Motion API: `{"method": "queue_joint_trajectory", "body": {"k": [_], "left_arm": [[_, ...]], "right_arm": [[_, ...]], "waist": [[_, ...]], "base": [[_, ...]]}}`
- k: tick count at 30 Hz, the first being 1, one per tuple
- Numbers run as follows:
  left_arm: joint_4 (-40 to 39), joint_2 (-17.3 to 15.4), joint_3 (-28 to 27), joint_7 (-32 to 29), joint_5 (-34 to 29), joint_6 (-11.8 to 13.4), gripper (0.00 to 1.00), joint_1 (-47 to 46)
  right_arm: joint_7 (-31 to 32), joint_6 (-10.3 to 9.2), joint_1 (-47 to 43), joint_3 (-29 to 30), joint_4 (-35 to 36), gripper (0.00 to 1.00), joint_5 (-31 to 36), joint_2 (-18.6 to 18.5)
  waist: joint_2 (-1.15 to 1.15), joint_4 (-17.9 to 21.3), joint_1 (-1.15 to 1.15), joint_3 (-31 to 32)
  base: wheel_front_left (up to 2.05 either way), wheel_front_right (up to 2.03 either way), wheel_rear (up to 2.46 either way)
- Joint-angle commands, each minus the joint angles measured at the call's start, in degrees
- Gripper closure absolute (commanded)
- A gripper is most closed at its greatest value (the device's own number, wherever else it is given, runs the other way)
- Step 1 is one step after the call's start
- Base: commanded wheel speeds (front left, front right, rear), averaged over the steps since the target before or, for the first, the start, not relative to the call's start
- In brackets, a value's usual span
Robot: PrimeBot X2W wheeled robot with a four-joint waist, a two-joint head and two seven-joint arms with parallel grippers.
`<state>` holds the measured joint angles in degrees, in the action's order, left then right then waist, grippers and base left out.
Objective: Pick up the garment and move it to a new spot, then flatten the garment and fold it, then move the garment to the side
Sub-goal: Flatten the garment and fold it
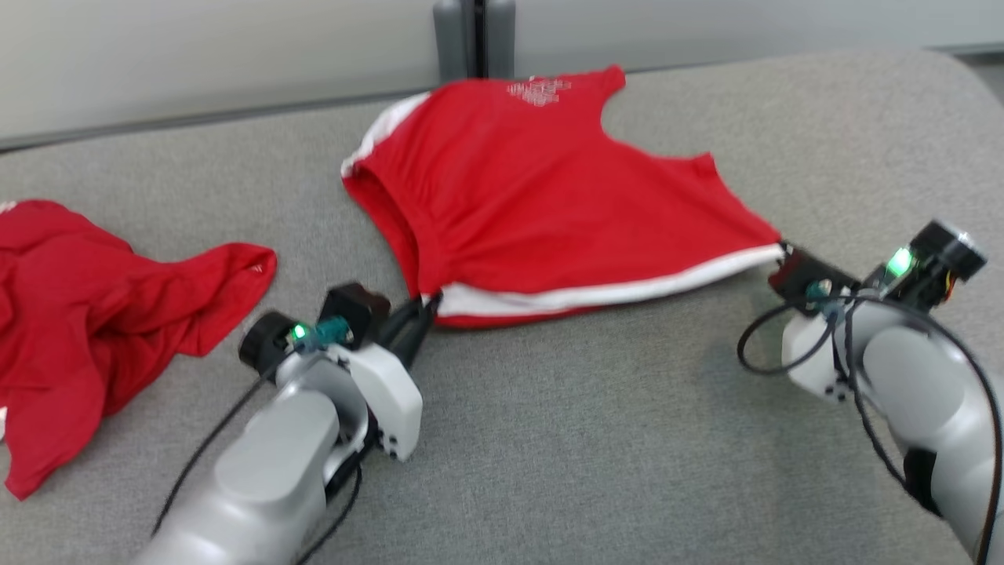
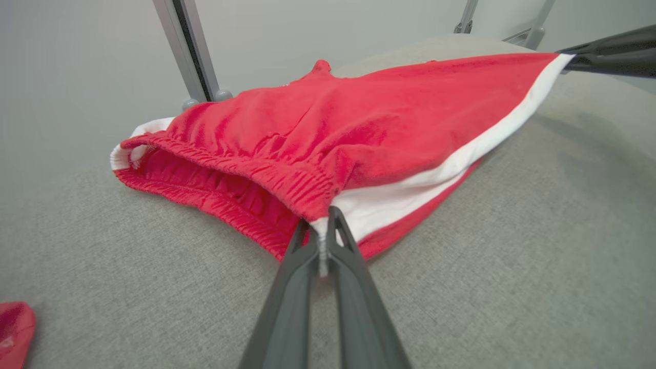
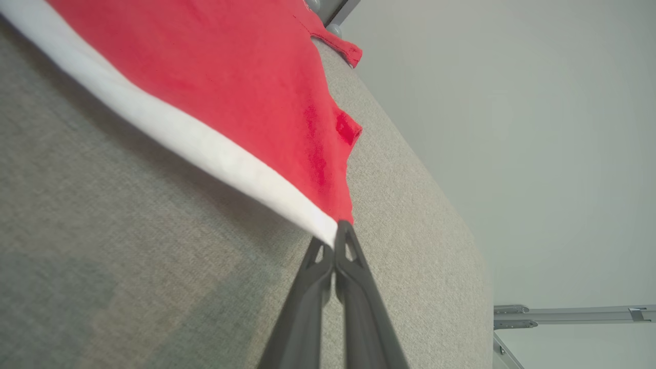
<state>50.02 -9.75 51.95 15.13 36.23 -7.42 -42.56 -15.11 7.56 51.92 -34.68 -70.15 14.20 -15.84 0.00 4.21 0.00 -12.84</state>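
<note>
- Your left hand (image 2: 324, 226) is clamped on the garment (image 1: 549, 196) at the waistband corner, where the elastic meets the white stripe.
- Your right hand (image 3: 335, 237) is pinched shut on the opposite end of that white stripe, at the hem corner.
- Garment: red shorts, stretched taut between the two hands. The striped near edge is raised a little and casts a shadow, while the far part rests on the grey counter (image 1: 588, 439).
- Waistband mouth gapes open on the left side, with gathers showing near the elastic.
- A second red garment (image 1: 94, 314) lies crumpled at the far left, well apart from the work.
- Judgement: you are in the flatten step, and no fold has been started.
- Next move calls for lowering both corners together, keeping the stripe tight so no slack forms.
- Release only once the edge lies on the counter.
- Risk: uneven lowering would leave the waistband bunched.
</note>
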Motion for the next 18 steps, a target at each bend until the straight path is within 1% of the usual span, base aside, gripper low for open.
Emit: {"method": "queue_joint_trajectory", "body": {"k": [1,3,9,14,18], "left_arm": [[-0.47,-0.22,0.59,0.02,1.03,-0.07,1.0,1.8],[-1.19,-0.52,1.35,0.02,1.88,-0.07,1.0,3.63],[-3.84,-1.23,4.08,0.01,3.76,-0.07,1.0,9.27],[-6.33,-1.61,5.86,-0.01,4.93,-0.07,1.0,13.31],[-9.65,-2.34,6.39,-1.43,8.15,-0.07,1.0,15.89]], "right_arm": [[-0.06,-0.13,-1.7,-1.39,-0.56,1.0,-1.32,-0.38],[-0.06,-0.13,-3.8,-4.89,-0.98,1.0,-3.02,-0.43],[-0.06,-0.12,-8.54,-14.16,1.07,1.0,-11.09,-3.79],[-0.05,-0.13,-12.15,-23.21,5.24,1.0,-19.58,-8.41],[0.04,-0.13,-13.23,-30.47,10.33,1.0,-26.81,-13.97]], "waist": [[0.0,0.51,0.0,3.01],[0.0,0.7,0.0,4.74],[0.0,1.18,0.0,8.88],[0.0,1.92,0.0,10.97],[0.0,2.77,0.0,12.16]], "base": [[0.0,0.0,0.0],[0.0,0.0,0.0],[0.0,0.0,0.0],[0.0,0.0,0.0],[0.0,0.0,0.0]]}}
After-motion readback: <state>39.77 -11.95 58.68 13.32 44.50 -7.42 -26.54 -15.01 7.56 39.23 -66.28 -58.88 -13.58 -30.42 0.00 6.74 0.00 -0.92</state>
